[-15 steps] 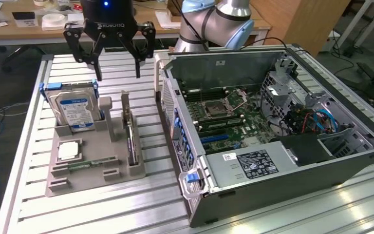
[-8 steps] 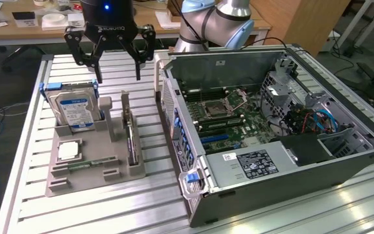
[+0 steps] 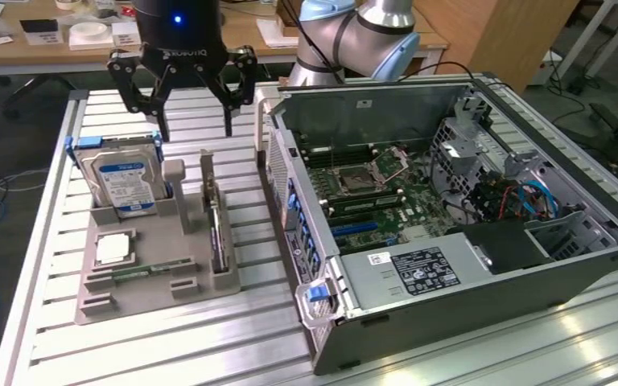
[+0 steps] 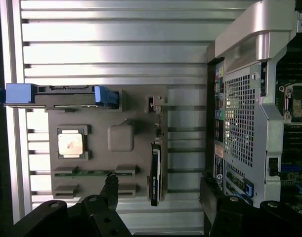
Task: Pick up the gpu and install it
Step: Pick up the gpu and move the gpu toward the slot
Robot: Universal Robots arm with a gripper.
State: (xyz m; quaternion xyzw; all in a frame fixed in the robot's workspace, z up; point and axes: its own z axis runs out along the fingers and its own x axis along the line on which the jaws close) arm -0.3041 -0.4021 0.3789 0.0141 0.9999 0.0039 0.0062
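Hovering with jaws wide open, we are lining up to straddle the thin upright gpu (image 3: 216, 235).

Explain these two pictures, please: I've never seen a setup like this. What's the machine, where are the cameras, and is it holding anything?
The machine is a robot arm ending in a black hand, spread open and holding nothing. One picture comes from a camera standing off the arm; the other comes from a camera on the wrist, looking down from above. On the slatted metal table sits a grey tray carrying a hard drive, a processor chip, a memory stick and the gpu, a thin card standing on edge. Beside the tray lies an open computer case. The hand hovers above the tray, touching nothing.
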